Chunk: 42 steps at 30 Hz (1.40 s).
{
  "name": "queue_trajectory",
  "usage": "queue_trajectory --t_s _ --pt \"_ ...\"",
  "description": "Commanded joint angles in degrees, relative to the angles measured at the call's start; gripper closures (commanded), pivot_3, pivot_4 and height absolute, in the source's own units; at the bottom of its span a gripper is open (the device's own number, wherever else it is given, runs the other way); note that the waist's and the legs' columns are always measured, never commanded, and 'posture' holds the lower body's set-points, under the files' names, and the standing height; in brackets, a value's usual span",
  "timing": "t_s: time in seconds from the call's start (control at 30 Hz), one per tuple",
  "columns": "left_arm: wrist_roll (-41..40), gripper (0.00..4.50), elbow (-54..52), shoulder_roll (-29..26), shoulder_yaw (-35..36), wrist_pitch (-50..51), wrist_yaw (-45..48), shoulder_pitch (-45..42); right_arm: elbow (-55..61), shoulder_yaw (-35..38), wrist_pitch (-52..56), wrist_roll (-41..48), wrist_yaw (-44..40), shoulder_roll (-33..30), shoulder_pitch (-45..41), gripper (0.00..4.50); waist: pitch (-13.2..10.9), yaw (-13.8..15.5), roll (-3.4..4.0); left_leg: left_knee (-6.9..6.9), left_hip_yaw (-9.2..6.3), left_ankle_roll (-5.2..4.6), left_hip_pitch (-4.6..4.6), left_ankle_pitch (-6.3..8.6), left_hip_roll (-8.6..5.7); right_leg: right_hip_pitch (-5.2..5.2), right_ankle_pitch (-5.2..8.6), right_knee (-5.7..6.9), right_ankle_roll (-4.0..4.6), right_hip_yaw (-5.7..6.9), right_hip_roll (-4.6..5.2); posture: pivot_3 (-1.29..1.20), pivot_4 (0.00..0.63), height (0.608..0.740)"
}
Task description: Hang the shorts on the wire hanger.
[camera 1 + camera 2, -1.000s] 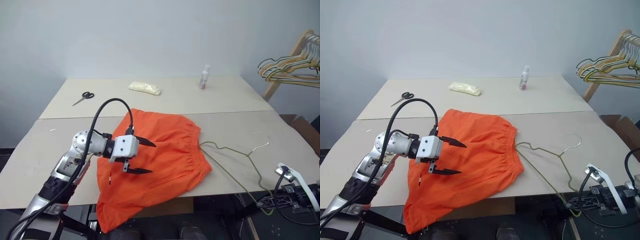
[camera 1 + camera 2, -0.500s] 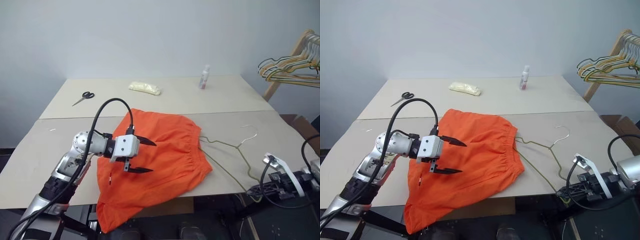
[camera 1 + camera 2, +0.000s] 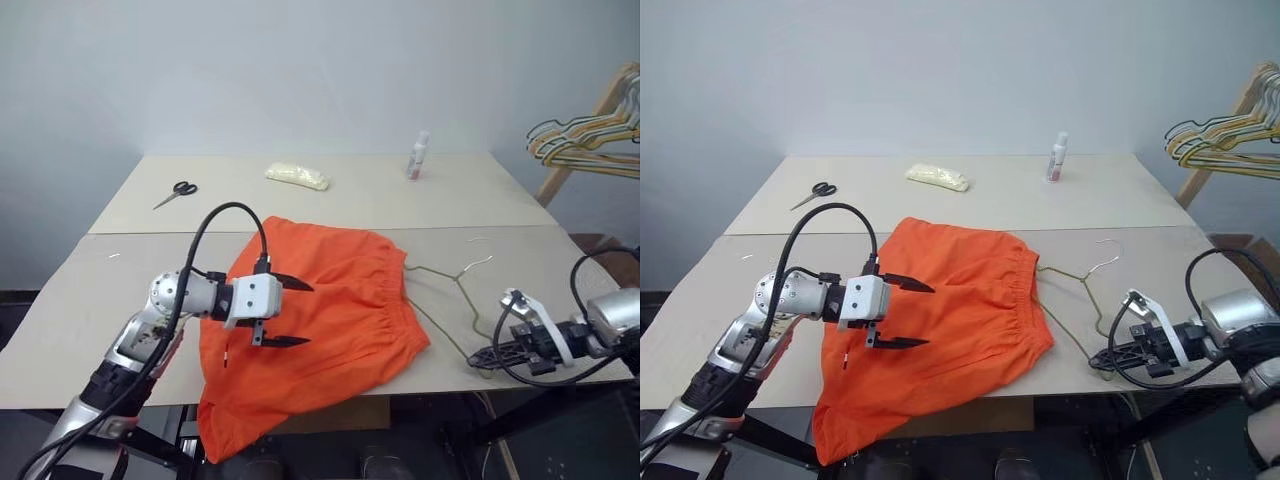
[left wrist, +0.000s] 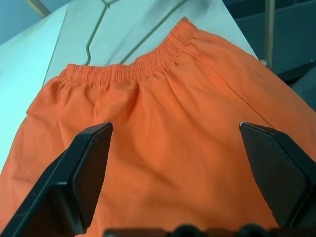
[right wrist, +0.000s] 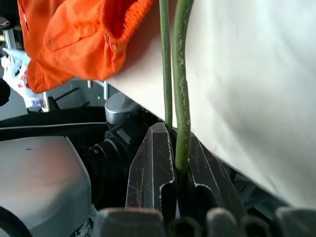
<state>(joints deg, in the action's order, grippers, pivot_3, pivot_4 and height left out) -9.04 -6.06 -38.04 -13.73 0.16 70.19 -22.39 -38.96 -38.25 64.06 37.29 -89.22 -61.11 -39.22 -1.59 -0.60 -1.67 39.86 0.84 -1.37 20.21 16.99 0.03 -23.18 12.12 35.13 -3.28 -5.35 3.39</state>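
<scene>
Orange shorts (image 3: 318, 318) lie spread on the near table (image 3: 560, 270), their near left part hanging over the front edge. Just above them hovers the left gripper (image 3: 292, 312), fingers spread wide. Right of the waistband lies the hanger (image 3: 452, 280), hook toward the far side; the right gripper (image 3: 1102, 361) pinches its near corner at the table's front edge.

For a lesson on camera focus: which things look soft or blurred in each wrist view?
Left wrist view: the near black fingers are soft, the shorts sharper. Right wrist view: the nearest gripper parts at the bottom edge blur, the wire hanger and the fingers pinching it are sharper.
</scene>
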Motion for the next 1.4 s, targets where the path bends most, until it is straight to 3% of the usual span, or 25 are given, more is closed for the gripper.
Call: queue_trajectory --t_s 0.03,0.23,0.43,0.63,0.83,1.07,1.2,1.4 --pt "1.0 0.06 -1.7 -0.1 -0.4 -0.5 -0.9 -0.3 -4.9 -1.2 -2.5 -0.6 -3.3 2.3 -3.9 4.50 0.0 0.0 0.01 -0.01 0.00 0.00 0.00 0.00 -0.01 -0.01 0.00 0.01 0.00 0.00 0.01 0.06 0.000 0.740" --pt "1.8 0.06 -1.0 -0.3 -0.5 -1.1 -1.2 -0.8 -12.9 -3.0 -6.7 -4.1 -3.3 7.3 -8.2 4.50 0.0 0.2 0.03 0.00 -0.02 0.00 0.00 0.00 -0.02 -0.02 -0.01 0.05 0.01 0.01 0.00 0.07 0.000 0.740" --pt "1.9 0.06 -1.3 0.0 -0.5 -1.0 -1.3 -0.5 -24.9 3.9 -10.6 -10.0 -3.3 12.3 -13.2 4.50 0.0 0.5 0.06 0.01 -0.02 0.00 0.01 0.00 -0.06 -0.04 -0.02 0.09 0.02 0.01 0.01 0.07 0.000 0.740" --pt "1.6 0.06 -0.8 0.3 -0.3 -1.4 -1.5 -0.5 -25.1 9.8 -14.7 -13.8 -3.3 12.5 -13.3 4.50 0.0 1.1 0.09 0.01 -0.07 0.00 0.01 0.00 -0.06 -0.05 -0.02 0.12 0.02 0.07 0.02 0.06 0.000 0.740" --pt "2.2 0.06 3.3 1.5 0.9 -3.3 -3.4 -2.5 -12.5 20.1 -29.8 -17.2 7.3 13.0 -7.0 4.50 0.1 1.1 0.12 0.00 -0.06 0.00 0.00 0.00 -0.05 -0.05 -0.02 0.15 0.02 0.06 0.01 0.03 0.000 0.740" --pt "5.7 0.06 13.9 3.5 2.0 -8.5 -8.2 -12.1 8.9 29.6 -29.7 -16.8 17.1 13.5 0.1 4.50 0.1 1.0 0.12 0.01 -0.06 0.00 0.02 0.00 -0.06 -0.06 -0.03 0.16 0.03 0.04 0.03 0.00 0.000 0.740" --pt "2.9 0.06 20.5 5.2 4.9 -10.0 -8.2 -22.8 20.3 30.3 -33.6 -19.1 20.8 13.3 5.4 4.50 0.1 0.8 0.09 0.00 -0.07 -0.01 0.07 0.01 -0.07 -0.05 -0.04 0.08 0.02 0.05 0.04 -0.02 0.000 0.740" --pt "-0.4 0.06 30.5 6.4 6.2 -12.9 -1.7 -33.6 26.3 30.2 -39.5 -23.1 23.4 14.0 10.4 4.50 0.1 0.1 0.15 0.14 -0.15 -0.01 0.25 0.01 -0.13 -0.10 -0.08 -0.04 -0.06 0.18 0.06 -0.02 0.000 0.740"
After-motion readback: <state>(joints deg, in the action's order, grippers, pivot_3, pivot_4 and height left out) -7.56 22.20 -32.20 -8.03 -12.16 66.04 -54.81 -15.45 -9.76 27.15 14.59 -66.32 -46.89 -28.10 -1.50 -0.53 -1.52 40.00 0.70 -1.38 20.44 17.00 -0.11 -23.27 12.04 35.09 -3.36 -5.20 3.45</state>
